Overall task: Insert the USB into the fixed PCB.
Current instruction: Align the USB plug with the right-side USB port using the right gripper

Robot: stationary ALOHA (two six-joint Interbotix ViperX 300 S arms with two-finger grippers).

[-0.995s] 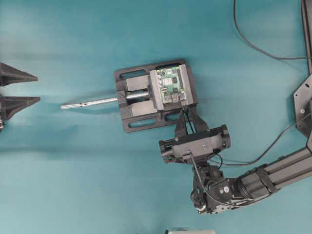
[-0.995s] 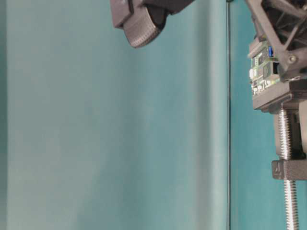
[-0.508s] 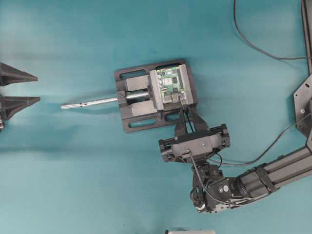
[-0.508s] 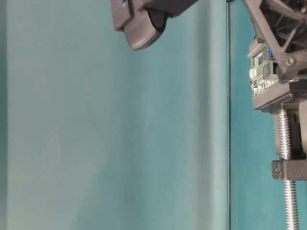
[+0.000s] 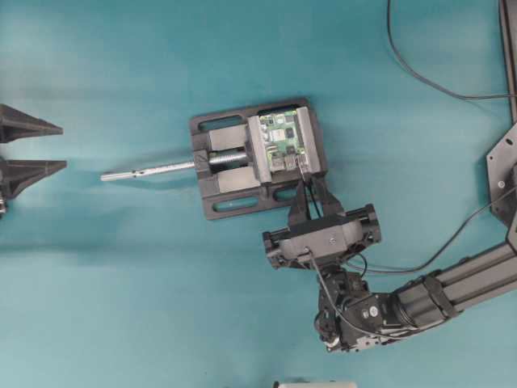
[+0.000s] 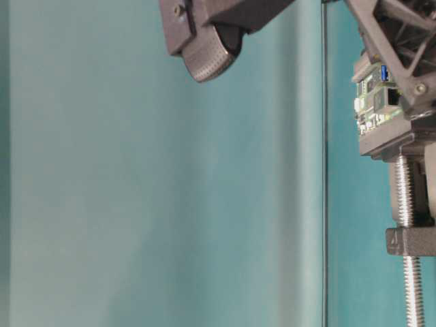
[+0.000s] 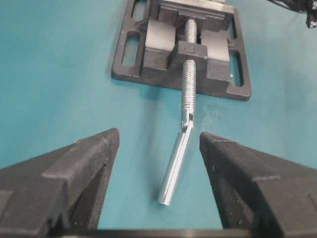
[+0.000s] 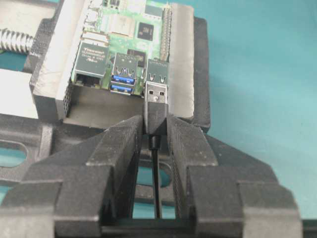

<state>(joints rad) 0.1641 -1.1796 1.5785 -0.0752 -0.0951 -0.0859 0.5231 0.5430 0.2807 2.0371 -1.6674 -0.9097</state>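
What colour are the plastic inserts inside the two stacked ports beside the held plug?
Blue inserts, clearest in the right wrist view.

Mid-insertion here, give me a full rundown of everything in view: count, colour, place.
USB: one, dark body with silvery tip, pinched in the right gripper, tip just short of the board's ports.
fixed PCB: one, green, clamped in the vise.
vise: one, black, mid-table.
screw rod: one, silver, sticking out of the vise toward the left gripper.
thin cable: one, black, trailing back from the plug between the fingers.
thick cable: one, black, top right of the overhead view.
table: one, teal.
left gripper: open, facing the rod's end.
right gripper: shut on the USB.
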